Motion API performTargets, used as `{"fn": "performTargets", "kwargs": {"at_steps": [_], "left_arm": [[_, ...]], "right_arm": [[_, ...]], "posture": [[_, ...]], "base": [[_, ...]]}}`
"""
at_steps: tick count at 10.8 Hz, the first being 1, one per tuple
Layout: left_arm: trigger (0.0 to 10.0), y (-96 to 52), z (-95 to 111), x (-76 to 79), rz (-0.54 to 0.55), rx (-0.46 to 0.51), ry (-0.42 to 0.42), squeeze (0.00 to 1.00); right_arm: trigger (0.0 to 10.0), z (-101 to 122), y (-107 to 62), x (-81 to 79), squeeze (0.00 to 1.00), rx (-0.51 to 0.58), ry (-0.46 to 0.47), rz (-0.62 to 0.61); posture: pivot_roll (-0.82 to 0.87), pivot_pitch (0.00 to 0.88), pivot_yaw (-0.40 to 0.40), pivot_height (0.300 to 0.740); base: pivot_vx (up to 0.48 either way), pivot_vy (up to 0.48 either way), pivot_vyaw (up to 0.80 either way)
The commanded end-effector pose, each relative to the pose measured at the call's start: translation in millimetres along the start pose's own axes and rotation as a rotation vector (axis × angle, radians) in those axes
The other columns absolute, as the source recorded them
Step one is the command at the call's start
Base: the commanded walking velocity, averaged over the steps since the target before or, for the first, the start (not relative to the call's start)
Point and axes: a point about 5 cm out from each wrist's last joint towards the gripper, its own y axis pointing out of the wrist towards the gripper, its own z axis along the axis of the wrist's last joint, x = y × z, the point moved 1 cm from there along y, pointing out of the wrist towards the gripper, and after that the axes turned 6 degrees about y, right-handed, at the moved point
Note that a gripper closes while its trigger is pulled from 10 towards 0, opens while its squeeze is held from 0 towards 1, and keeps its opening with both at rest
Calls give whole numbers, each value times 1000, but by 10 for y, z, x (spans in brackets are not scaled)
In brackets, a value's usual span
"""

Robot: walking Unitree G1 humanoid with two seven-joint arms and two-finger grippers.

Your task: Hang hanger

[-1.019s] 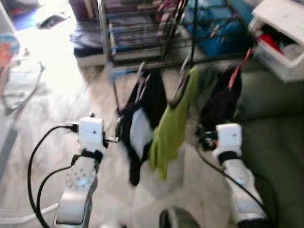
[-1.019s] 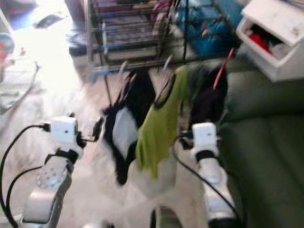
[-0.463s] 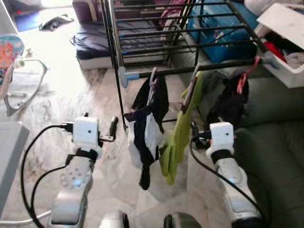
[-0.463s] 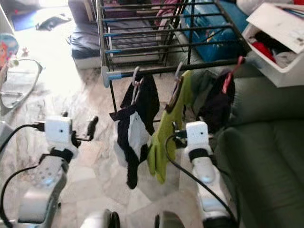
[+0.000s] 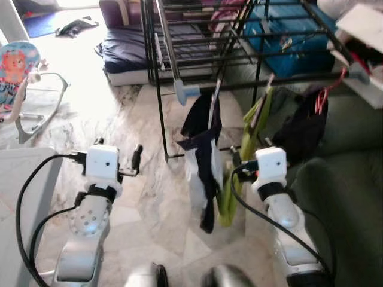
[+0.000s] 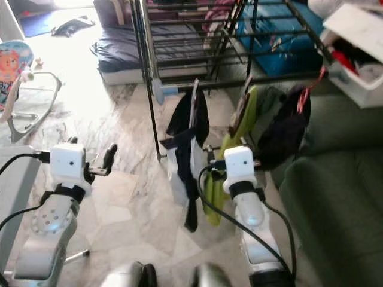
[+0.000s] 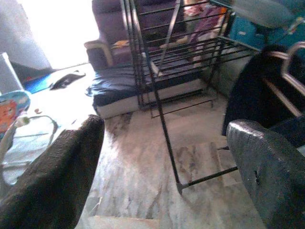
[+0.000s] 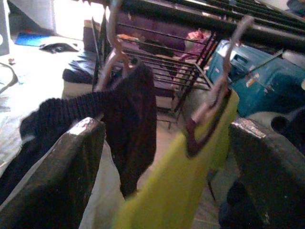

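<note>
Our right hand point(image 8: 162, 157) is raised just in front of the hanging clothes with its two fingers spread wide and nothing between them. Our left hand point(image 5: 136, 156) hovers over the marble floor point(image 5: 137, 197), well off to the left, also open and empty.

We see three hangers already hooked on the front rail of the drying rack point(image 6: 239, 81): one carrying a black-and-white garment point(image 6: 187, 155), a dark hanger point(image 8: 202, 126) carrying the green shirt point(image 5: 254, 128), and a red hanger point(image 6: 308, 95) with a black garment point(image 6: 284, 134).

We judge the hangers light and stiff, though the soft cloth makes them swing easily. The best hold looks to be the neck just under the hook, clear of the slippery fabric, so the hook stays free to sit on the rail.
</note>
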Motion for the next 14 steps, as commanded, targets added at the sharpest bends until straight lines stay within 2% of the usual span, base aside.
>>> {"fn": "performTargets", "kwargs": {"at_steps": [1,3,5,8,9,11,12,13,14], "left_arm": [[10000,0,53,21,-19,21,19,0],[10000,-1,64,60,-29,25,31,0],[10000,-1,68,33,-27,34,35,0],[10000,-5,65,50,-42,33,25,0],[10000,1,67,52,-45,34,28,0],[10000,3,65,64,-50,31,24,0],[10000,2,64,73,-54,31,22,0],[10000,3,64,81,-58,30,19,0],[10000,0,62,85,-57,28,17,0]], "right_arm": [[10000,29,7,-1,0,13,-1,2],[10000,21,9,8,0,8,-4,3],[10000,-2,13,8,0,1,1,4],[10000,23,65,-150,0,8,51,78],[10000,64,112,-200,0,33,13,106],[10000,79,142,-197,0,37,20,96],[10000,66,141,-187,0,28,28,79],[10000,36,151,-182,0,3,88,57],[10000,36,154,-185,0,-1,89,60]], "posture": [[-31,97,-10,740],[-31,99,-16,740],[-29,100,-17,740],[-18,107,-12,740],[-18,108,-11,740],[-17,108,-12,740],[-17,108,-12,740],[-17,108,-12,740],[-20,111,-13,740]], "base": [[0,0,0],[0,0,0],[0,0,0],[0,0,0],[461,0,0],[456,0,0],[330,0,0],[349,0,0],[360,0,0]]}}
